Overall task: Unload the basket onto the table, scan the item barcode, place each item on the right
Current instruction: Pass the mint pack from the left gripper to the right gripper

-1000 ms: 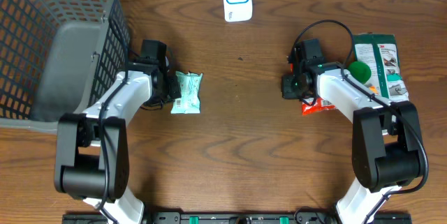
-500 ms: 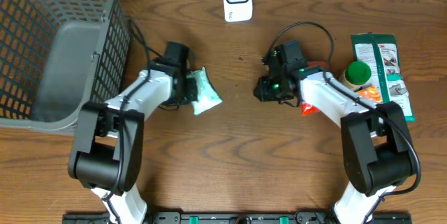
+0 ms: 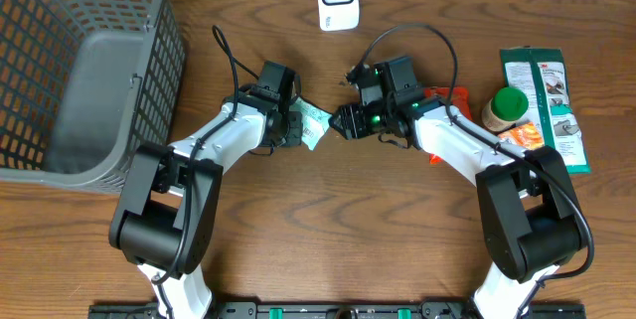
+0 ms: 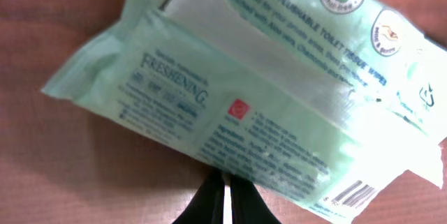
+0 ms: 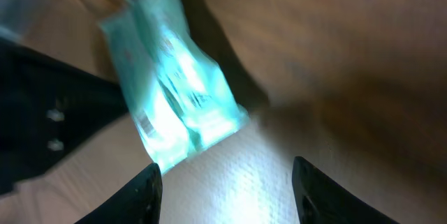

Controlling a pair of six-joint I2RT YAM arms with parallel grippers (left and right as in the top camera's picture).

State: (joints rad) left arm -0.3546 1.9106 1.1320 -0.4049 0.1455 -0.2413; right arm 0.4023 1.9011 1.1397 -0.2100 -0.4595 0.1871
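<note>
both my arms have swung in toward the middle of the table (image 3: 328,230), and now my left gripper (image 4: 225,190) is shut against the edge of the green wipes pack (image 4: 265,112), pushing it along the table between the arms, while my right gripper (image 5: 227,182) stands spread wide just beside the pack, gripping nothing.

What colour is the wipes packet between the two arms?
The wipes packet is pale mint green with small blue print, clearest in the left wrist view.
</note>
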